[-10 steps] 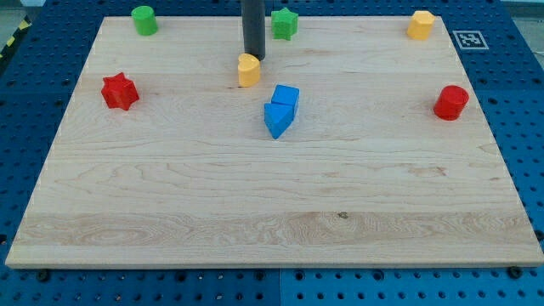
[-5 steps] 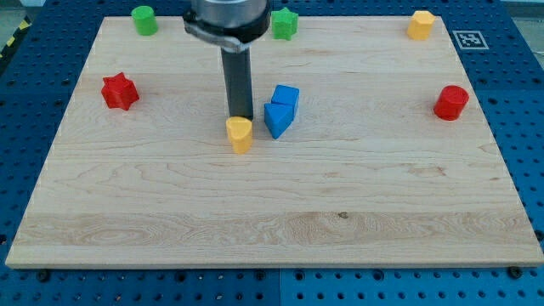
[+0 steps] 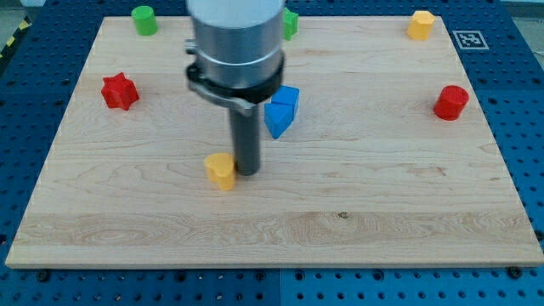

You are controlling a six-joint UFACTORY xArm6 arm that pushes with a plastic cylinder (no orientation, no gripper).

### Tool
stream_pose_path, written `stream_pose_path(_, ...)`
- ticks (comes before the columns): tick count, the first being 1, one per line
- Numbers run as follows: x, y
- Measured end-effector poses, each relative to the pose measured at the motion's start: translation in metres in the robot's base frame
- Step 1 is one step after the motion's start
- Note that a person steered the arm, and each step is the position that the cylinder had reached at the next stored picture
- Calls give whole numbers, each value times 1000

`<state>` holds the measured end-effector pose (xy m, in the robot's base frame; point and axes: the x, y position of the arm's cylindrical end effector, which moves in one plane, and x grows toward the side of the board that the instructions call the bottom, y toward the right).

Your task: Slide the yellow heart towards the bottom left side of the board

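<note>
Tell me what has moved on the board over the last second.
The yellow heart has slid from near the view's top toward the bottom and slightly left, pushed by my tip, which now sits just to its right, touching or nearly so. The blue blocks, red star, red cylinder, green cylinder and yellow block stayed put.

blue pegboard bench (image 3: 527,102), wood board (image 3: 280,212), w/ fiducial tag (image 3: 468,39)

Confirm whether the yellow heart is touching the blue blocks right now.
No: the yellow heart lies apart from the blue blocks, toward the view's bottom left of them, with my tip at its right side.
</note>
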<state>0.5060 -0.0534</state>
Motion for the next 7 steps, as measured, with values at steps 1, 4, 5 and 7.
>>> stream_pose_path(1,0,-46)
stream_pose_path(4,24,-77)
stream_pose_path(5,39,-78)
stream_pose_path(7,60,-56)
